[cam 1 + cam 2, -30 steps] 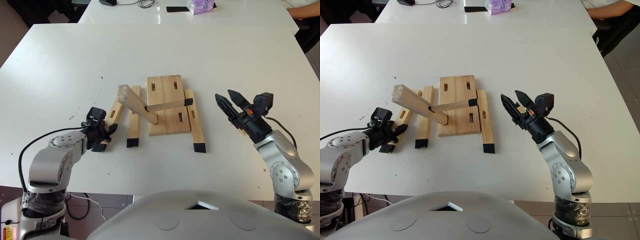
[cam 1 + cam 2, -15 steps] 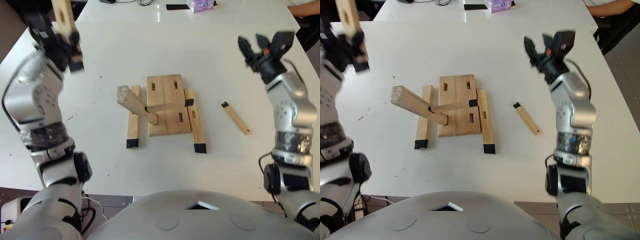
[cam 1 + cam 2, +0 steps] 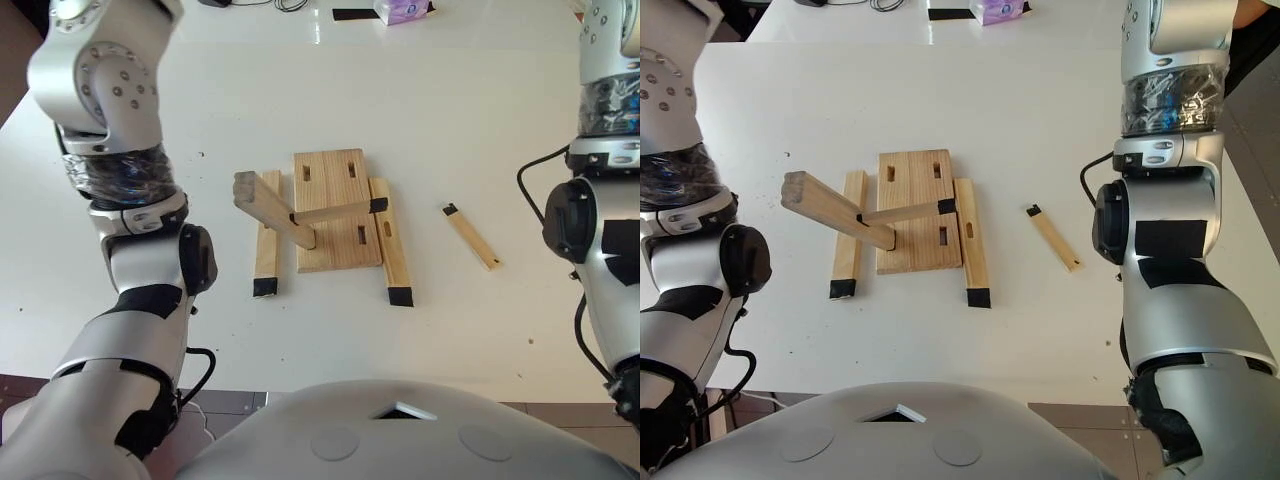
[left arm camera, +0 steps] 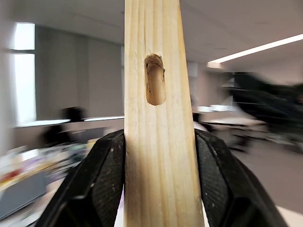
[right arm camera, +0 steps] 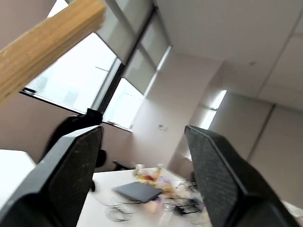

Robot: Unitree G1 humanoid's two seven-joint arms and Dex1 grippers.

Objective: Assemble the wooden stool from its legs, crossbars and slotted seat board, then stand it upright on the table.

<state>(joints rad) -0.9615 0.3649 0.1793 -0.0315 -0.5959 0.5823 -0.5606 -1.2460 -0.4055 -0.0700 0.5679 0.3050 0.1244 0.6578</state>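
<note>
Evidently the left pincer [image 4: 160, 176] clamps a slotted leg [image 4: 156, 56] aloft, likely bound for the upturned slots of the seat board [image 3: 335, 215], while the right pincer [image 5: 142, 175] gapes empty.

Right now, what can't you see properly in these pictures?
1. Left wrist view: the stick in the left gripper runs off the picture at both ends, so its ends are hidden.
2. Right wrist view: a wooden piece is cut off by the picture's edge; which piece, I cannot tell.
3. Head views: the tilted leg covers part of the board.
</note>
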